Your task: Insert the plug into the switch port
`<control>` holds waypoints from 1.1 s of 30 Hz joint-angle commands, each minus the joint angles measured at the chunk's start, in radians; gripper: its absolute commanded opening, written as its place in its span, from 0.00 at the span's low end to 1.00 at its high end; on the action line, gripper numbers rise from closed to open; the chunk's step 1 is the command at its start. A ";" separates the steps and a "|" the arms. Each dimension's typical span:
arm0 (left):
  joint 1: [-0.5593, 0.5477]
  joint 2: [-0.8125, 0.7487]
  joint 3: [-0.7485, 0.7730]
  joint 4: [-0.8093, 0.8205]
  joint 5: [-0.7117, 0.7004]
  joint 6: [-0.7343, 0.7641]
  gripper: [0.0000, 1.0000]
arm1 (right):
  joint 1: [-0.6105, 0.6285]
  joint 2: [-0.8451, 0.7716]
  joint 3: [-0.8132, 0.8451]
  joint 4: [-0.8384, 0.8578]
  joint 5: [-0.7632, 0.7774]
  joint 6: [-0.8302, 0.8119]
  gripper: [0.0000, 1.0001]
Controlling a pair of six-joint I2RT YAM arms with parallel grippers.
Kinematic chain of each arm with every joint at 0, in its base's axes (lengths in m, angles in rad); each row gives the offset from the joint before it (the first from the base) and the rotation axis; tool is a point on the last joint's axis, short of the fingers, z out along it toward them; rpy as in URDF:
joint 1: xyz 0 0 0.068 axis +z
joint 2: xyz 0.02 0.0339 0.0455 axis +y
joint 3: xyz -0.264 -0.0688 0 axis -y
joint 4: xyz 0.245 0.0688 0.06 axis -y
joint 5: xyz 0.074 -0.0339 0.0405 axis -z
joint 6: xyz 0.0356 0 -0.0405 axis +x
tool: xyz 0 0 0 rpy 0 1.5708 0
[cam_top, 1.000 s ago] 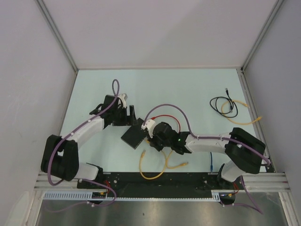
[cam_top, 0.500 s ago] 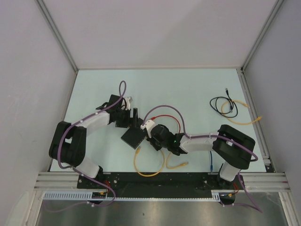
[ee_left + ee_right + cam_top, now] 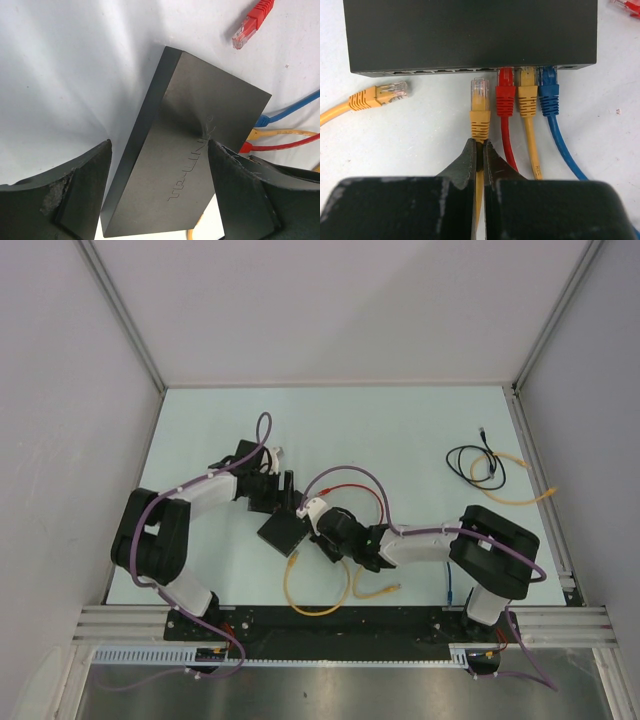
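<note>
Gripping the plug (image 3: 480,100) just behind its yellow boot, the right gripper (image 3: 479,145) is closed at bottom centre of the right wrist view. The plug tip lies just short of the socket row of the switch (image 3: 470,30), not inserted, immediately left of a seated red plug (image 3: 505,95). The left gripper (image 3: 159,145) is open, with one finger on either side of the switch at centre frame.

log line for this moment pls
right gripper: shut on yellow plug behind its boot | plug: not inserted, tip short of free switch port beside red plug | left gripper: open, straddling switch
</note>
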 commanded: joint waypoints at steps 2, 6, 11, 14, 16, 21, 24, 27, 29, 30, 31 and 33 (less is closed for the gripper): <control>-0.003 0.008 0.029 0.002 0.040 0.006 0.81 | -0.002 0.029 0.059 -0.007 0.021 0.014 0.00; -0.006 0.019 0.029 -0.001 0.048 0.005 0.79 | -0.012 0.044 0.078 -0.004 0.013 0.029 0.00; -0.007 0.025 0.028 0.001 0.055 0.006 0.77 | -0.018 0.047 0.091 -0.023 0.031 0.055 0.00; -0.007 0.033 0.028 -0.001 0.061 0.006 0.75 | -0.023 0.043 0.092 -0.030 0.045 0.069 0.00; -0.007 0.036 0.028 -0.004 0.064 0.009 0.75 | -0.026 0.036 0.092 -0.036 0.060 0.086 0.00; -0.010 0.042 0.031 -0.007 0.072 0.017 0.74 | -0.031 0.030 0.092 -0.026 0.042 0.075 0.00; -0.016 0.051 0.032 -0.009 0.078 0.020 0.74 | -0.028 0.033 0.092 -0.009 0.015 0.051 0.00; -0.021 0.053 0.032 -0.007 0.090 0.023 0.74 | -0.025 0.035 0.094 -0.007 -0.011 0.040 0.00; -0.026 0.054 0.032 -0.009 0.095 0.026 0.74 | -0.022 0.043 0.101 -0.015 -0.022 0.032 0.00; -0.027 0.056 0.034 -0.010 0.094 0.026 0.74 | -0.022 0.041 0.102 -0.016 -0.027 0.029 0.00; -0.030 0.057 0.034 -0.009 0.095 0.029 0.73 | -0.018 0.039 0.102 -0.015 -0.027 0.025 0.00; -0.033 0.064 0.035 -0.012 0.106 0.029 0.73 | -0.020 0.039 0.102 -0.007 -0.047 0.026 0.00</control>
